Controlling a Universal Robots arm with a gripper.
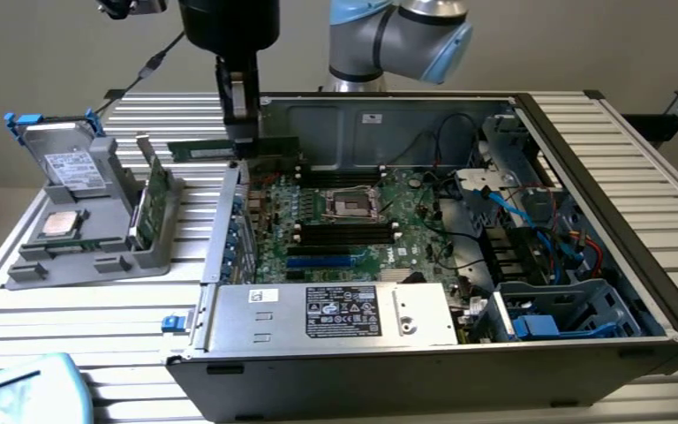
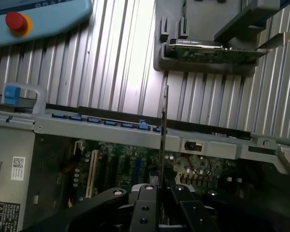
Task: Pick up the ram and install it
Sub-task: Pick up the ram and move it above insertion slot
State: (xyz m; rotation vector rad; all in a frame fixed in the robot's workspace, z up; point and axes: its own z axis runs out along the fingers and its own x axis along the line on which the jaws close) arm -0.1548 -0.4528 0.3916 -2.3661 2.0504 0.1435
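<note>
The ram [image 1: 204, 150] hangs in the air at the upper left of the exterior view, level and on edge. Its middle is clamped in the closed pincer [image 1: 243, 147], by the far left corner of the open computer case [image 1: 621, 230]. Held on edge this way, its contact side can likely meet the slots [image 1: 339, 231] on the motherboard [image 1: 363, 208]. A grey holder [image 1: 139, 256] stands on the bench [image 1: 80, 309] to the left.
</note>
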